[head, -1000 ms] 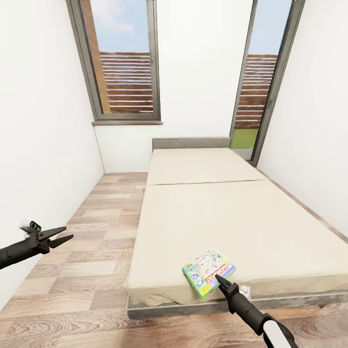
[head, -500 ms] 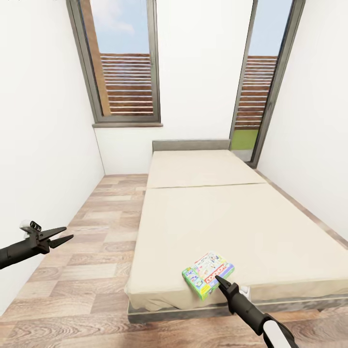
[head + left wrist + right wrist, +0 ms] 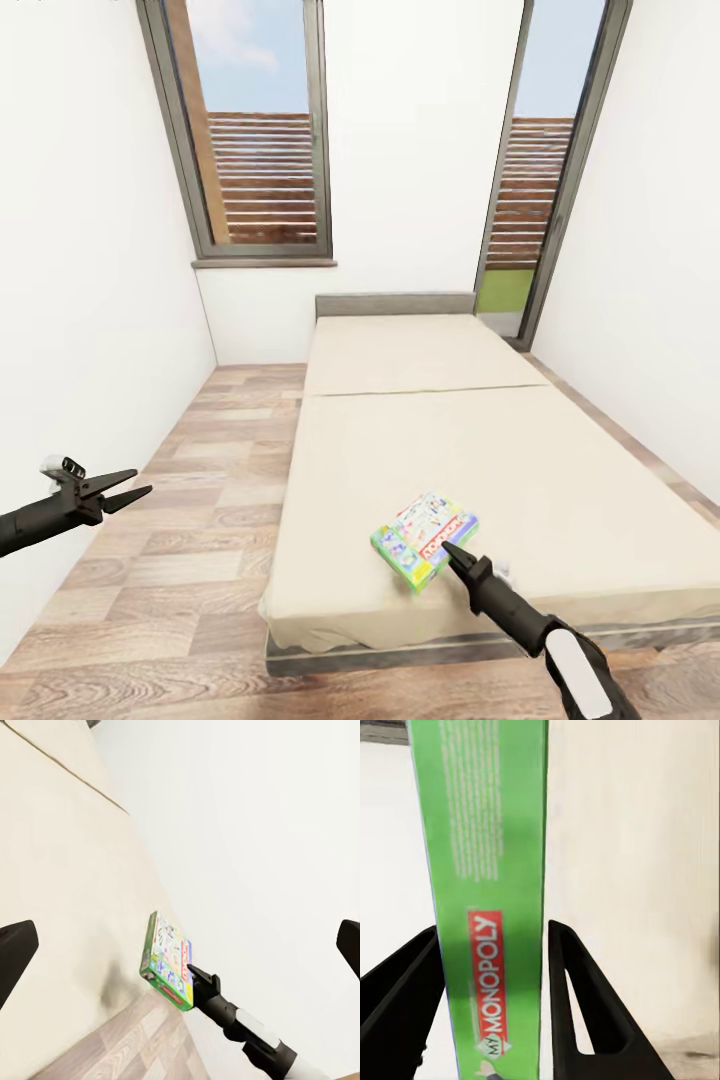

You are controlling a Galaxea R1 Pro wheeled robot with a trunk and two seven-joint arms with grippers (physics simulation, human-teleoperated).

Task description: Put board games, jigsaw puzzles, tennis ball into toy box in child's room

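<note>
Game (image 3: 424, 539): flat colourful box with green edges, one edge lettered MY MONOPOLY (image 3: 489, 982) on a red strip. Held in the air by the right gripper, above the foot end of the bed (image 3: 480, 440), turned at an angle to the bed's sides. In the left wrist view the game (image 3: 168, 961) shows its printed top beside a white wall.

Right gripper (image 3: 450, 552): black, two fingers closed on the game's green edge, one finger either side of it; seen close in the right wrist view, finger (image 3: 577, 997) touching the box. Arm reaches in from the lower right.

Left gripper (image 3: 128, 487): jaws parted wide, holding nothing, hanging over the floor (image 3: 190, 520) well apart from the bed.

Bed: wide, low, plain cream cover, grey headboard (image 3: 395, 303) against the far wall.

Surroundings: wood-plank floor, white walls, two tall grey-framed windows (image 3: 255, 130) showing brown slatted fencing and sky.
</note>
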